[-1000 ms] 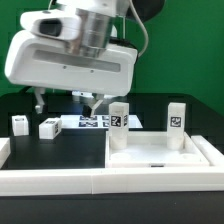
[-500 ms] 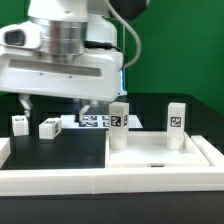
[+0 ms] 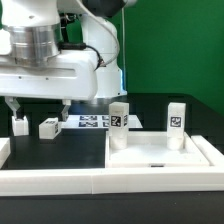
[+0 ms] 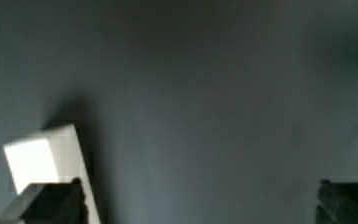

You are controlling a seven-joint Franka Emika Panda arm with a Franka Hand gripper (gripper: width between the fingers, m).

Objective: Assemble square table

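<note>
The arm's two-finger gripper point(image 3: 37, 108) hangs low over the black table point(image 3: 75, 145). Its fingers point(image 3: 62, 104) are spread wide, with nothing between them.

Just below it lie two small white blocky plastic legs bearing black-and-white tags. The first loose leg point(image 3: 20, 124) sits under the finger on the exterior view's left and is partly hidden by it. The second loose leg point(image 3: 47, 127) lies beneath the gap, nearer the other finger. In the wrist view a white block point(image 4: 43, 155) shows close beside one fingertip, well off the midline between the two fingers. Which of the two legs it is I cannot tell.

Well away from the gripper, toward the exterior view's right, the white square plastic tabletop point(image 3: 150, 150) with its raised rim lies flat. One upright leg point(image 3: 118, 124) stands at its corner closer to the gripper, and another upright leg point(image 3: 177, 120) stands at the corner farther off. The marker board point(image 3: 92, 122) lies between the gripper and the tabletop.

The step in hand looks like picking up a loose leg. To do it well, the gripper should first slide sideways until the chosen leg sits centred between the fingers, with the pads square to its flat sides. Only then should it descend and close on the middle of the leg's body. The two loose legs lie near each other, so a finger coming down off-centre could knock the neighbour or tip the target. Once gripped, the leg needs a lift high enough to clear the tabletop's rim.
</note>
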